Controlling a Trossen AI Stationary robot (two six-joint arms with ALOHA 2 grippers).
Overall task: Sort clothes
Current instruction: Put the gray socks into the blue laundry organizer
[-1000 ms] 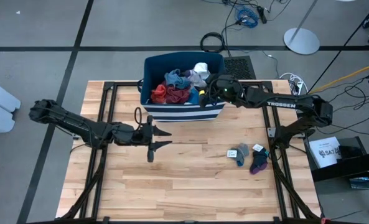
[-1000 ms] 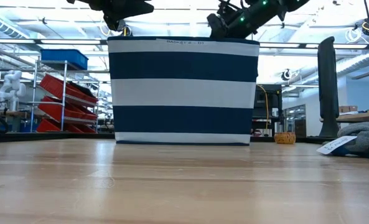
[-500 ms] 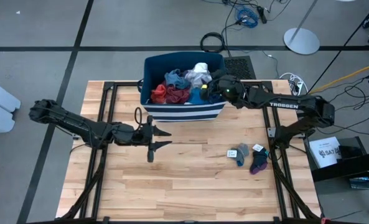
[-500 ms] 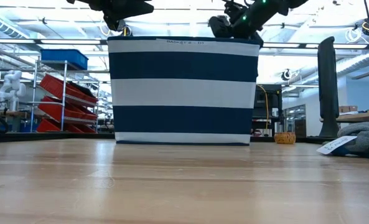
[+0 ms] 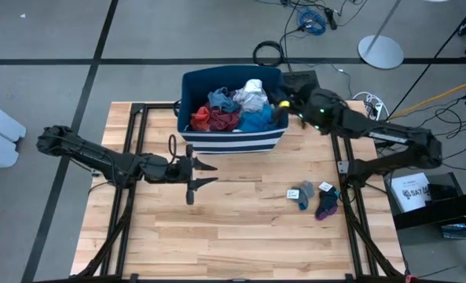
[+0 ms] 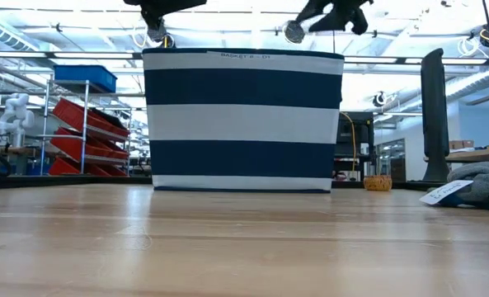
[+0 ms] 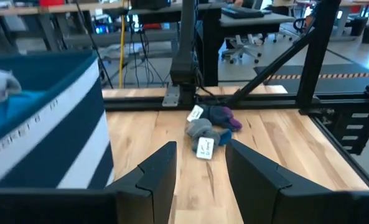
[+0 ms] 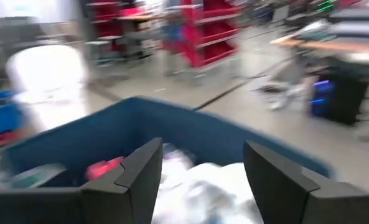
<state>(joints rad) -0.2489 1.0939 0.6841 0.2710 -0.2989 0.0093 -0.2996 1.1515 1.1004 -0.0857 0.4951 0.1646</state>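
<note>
The clothes (image 5: 233, 106) lie heaped in a navy bin with white stripes (image 5: 233, 140) at the table's far middle: a white piece (image 5: 253, 89), red (image 5: 217, 119), blue (image 5: 256, 119) and blue-grey ones. My right gripper (image 5: 282, 103) hovers above the bin's right rim, open and empty; its wrist view (image 8: 201, 152) looks down on the white cloth (image 8: 215, 186). My left gripper (image 5: 209, 174) is open and empty above the table in front of the bin, also in its wrist view (image 7: 201, 152). A few small grey, blue and purple pieces (image 5: 313, 196) lie on the table at the right.
The small pieces with white tags also show in the left wrist view (image 7: 208, 127), ahead of the left fingers. The bin fills the middle of the low view (image 6: 242, 120). Bare wood lies in front of the bin and at the near side (image 5: 233, 236).
My right gripper has risen out of the bin and gone toward the table's right and far edge, from over the blue cloth to above the bin's right rim. The blue cloth now shows uncovered in the bin.
</note>
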